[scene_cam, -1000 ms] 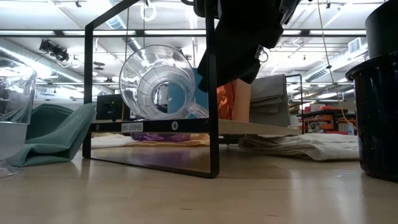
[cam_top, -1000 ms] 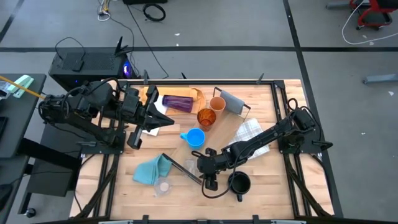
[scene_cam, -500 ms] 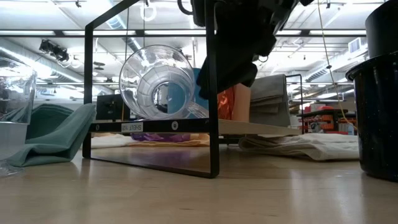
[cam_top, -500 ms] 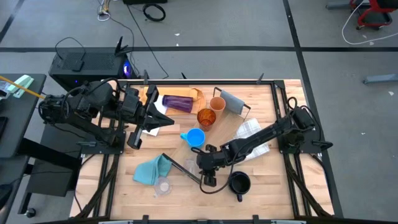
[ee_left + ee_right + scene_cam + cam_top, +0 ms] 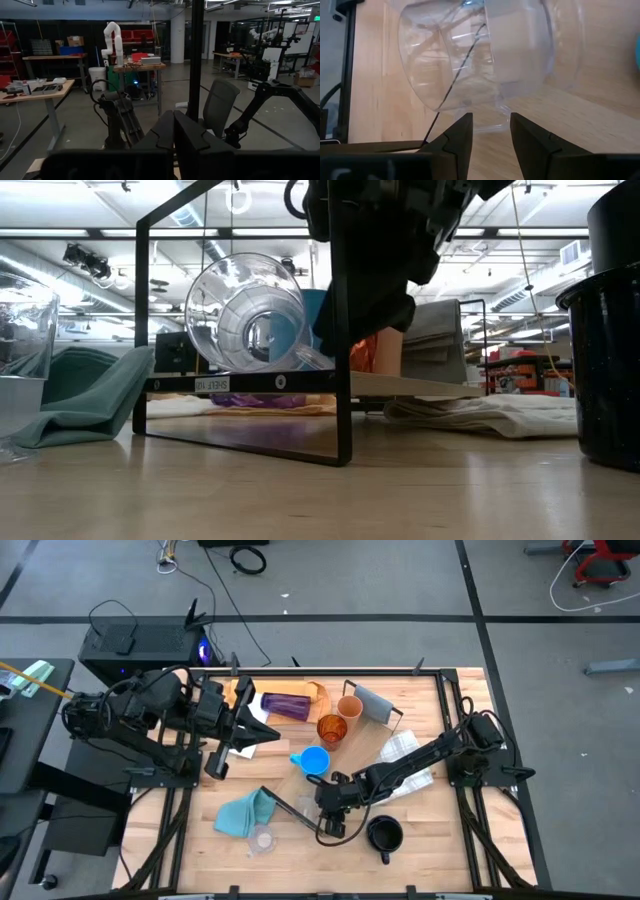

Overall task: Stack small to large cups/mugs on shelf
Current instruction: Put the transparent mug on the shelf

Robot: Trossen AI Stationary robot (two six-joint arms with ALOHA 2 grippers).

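Clear cup (image 5: 485, 55) lies on its side on the shelf (image 5: 420, 385), its handle between the right gripper's (image 5: 490, 131) parted fingers. Left gripper (image 5: 215, 762), far from the shelf, has its fingers together.

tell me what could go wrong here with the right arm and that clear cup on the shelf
The clear cup lies on its side on the shelf, so it could roll off if nudged. The right hand has its fingers open around the handle; a poor grip on the slick wall may slip. The black frame stands close beside the arm, so a lift could snag on it.
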